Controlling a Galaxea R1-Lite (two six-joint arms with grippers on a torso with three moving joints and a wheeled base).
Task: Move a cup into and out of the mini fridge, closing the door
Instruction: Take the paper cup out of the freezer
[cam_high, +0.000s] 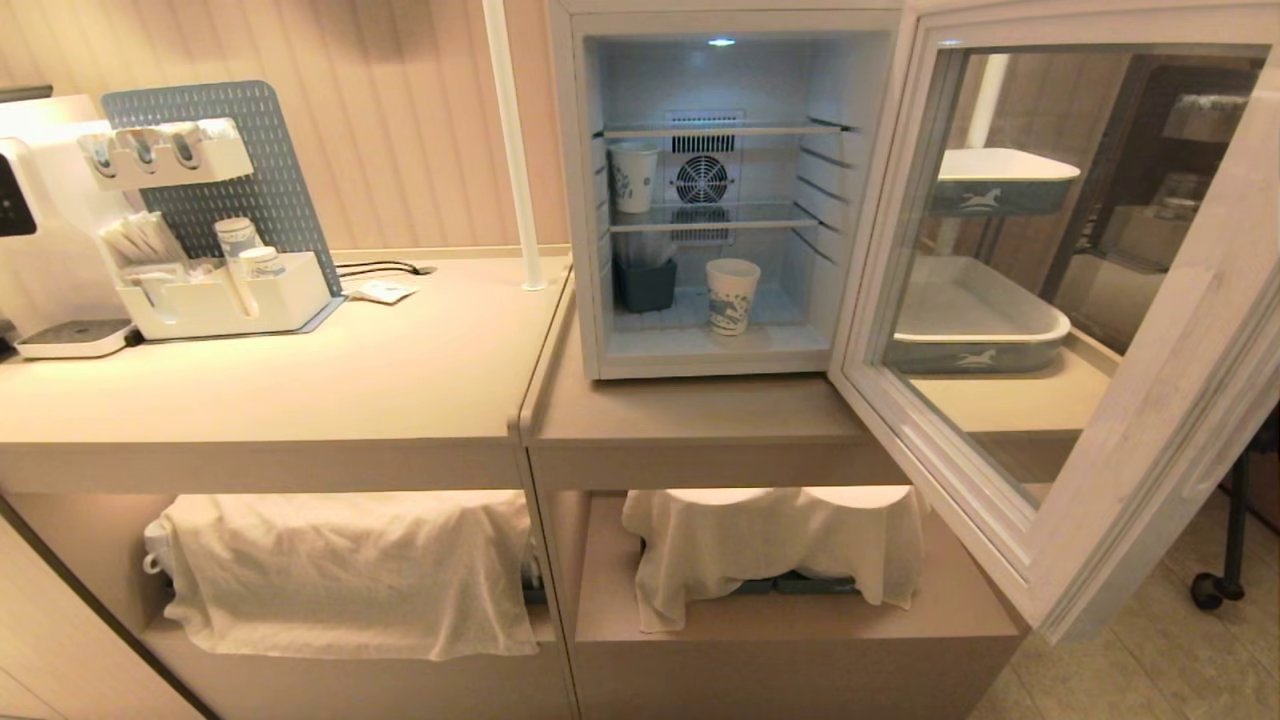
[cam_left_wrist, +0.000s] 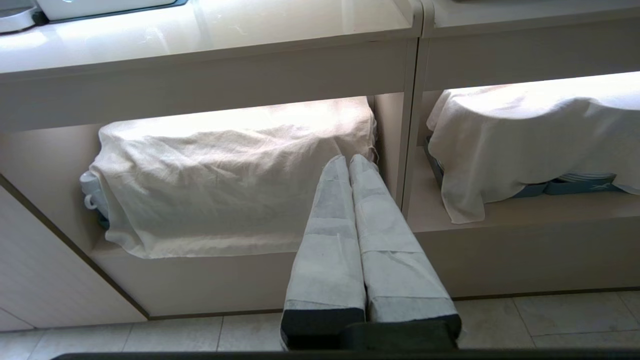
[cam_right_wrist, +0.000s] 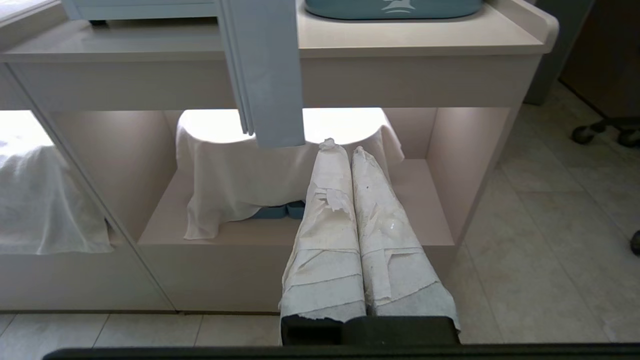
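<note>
The cup (cam_high: 732, 294) stood upright on the floor of the mini fridge (cam_high: 735, 190), mouth up and long axis vertical, narrow base down, a little right of centre and near the front lip; its blue print ran round the lower half. A second paper cup (cam_high: 633, 176) with sparser print sat on the middle wire shelf (cam_high: 700, 218) at the left, and a dark bin (cam_high: 645, 282) stood at the back left of the floor, apart from my target. The door (cam_high: 1080, 300) hung wide open to the right, its lower corner projecting over the counter (cam_high: 690, 420) edge. I had both arms parked low in front of the cabinet: the left gripper (cam_left_wrist: 348, 161) and the right gripper (cam_right_wrist: 341, 149) each showed their wrapped fingers pressed together, holding nothing. I judged the main risks to be these: reaching in, a wrist might clip the shelf or the door frame; a tapered, light cup could tip or crush under a firm pinch; I could also take the wrong cup; and the right arm, rising beneath the door's corner, might strike it.
</note>
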